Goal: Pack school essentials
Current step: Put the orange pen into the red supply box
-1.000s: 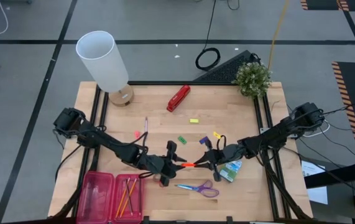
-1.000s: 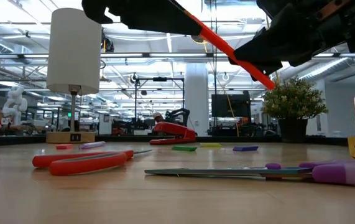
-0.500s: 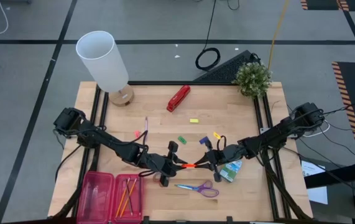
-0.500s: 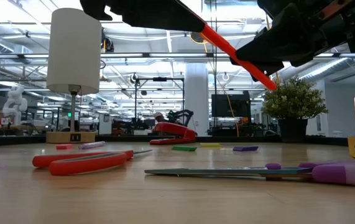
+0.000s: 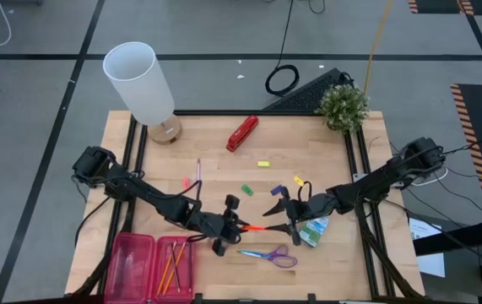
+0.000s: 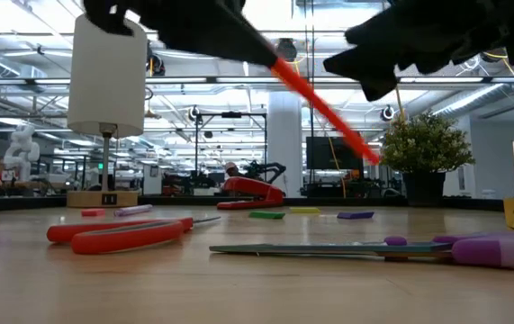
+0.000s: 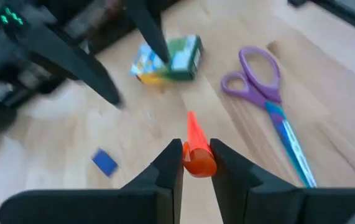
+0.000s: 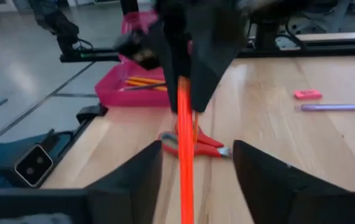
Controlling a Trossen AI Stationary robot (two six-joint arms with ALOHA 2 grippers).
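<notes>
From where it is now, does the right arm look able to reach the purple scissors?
Probably yes. The right hand is open, having nothing in it, and hangs just beyond the purple scissors, with bare table between. The left hand holds the orange pencil close by, which might crowd the approach.

Orange pencil [image 5: 255,227] held at a slant above the table (purple-handled scissors [image 5: 268,254] below).
</notes>
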